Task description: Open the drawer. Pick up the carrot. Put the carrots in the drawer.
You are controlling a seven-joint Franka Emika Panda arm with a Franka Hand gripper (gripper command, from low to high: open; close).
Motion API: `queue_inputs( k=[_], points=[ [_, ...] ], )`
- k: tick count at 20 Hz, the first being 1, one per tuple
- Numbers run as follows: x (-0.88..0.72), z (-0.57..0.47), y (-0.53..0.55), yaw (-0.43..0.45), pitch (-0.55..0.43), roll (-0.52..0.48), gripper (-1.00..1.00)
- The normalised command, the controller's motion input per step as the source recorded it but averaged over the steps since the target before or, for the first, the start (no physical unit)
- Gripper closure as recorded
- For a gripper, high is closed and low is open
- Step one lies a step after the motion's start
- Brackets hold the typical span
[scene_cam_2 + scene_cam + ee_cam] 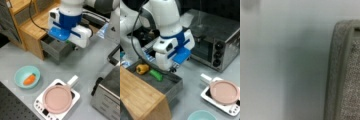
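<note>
Gripper: gripper (173, 68) hangs right by the drawer's (173, 86) front corner; the jaws are wide open, nothing seen in them.
Carrot: carrot (29, 79) sits in the teal bowl (18, 75), well apart from the drawer. Probably light, hard plastic, bit slippery; grab across the middle.
Drawer: pulled open, pepper (142, 68) and green veg (156, 75) inside.
In the way: bowl's rim; pan (58, 99) near the bowl.

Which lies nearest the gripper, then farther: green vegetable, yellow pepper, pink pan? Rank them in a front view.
1. Green vegetable, in the drawer, just left of the gripper.
2. Yellow pepper, farther left in the drawer.
3. Pink pan, far right.
</note>
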Motion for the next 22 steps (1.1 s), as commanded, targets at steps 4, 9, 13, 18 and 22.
queue_inputs(
  k=[4, 9, 13, 18, 22],
  points=[
    [0.55, 0.23, -0.21, -0.080, 0.260, 0.123, -1.00],
    [0.57, 0.20, -0.28, -0.040, 0.324, 0.120, -1.00],
    [0.55, 0.18, -0.25, 0.003, 0.328, 0.079, -1.00],
    [0.60, 0.08, -0.30, 0.067, 0.288, 0.082, -1.00],
    [0.54, 0.01, -0.31, 0.089, 0.264, 0.089, -1.00]
  ],
)
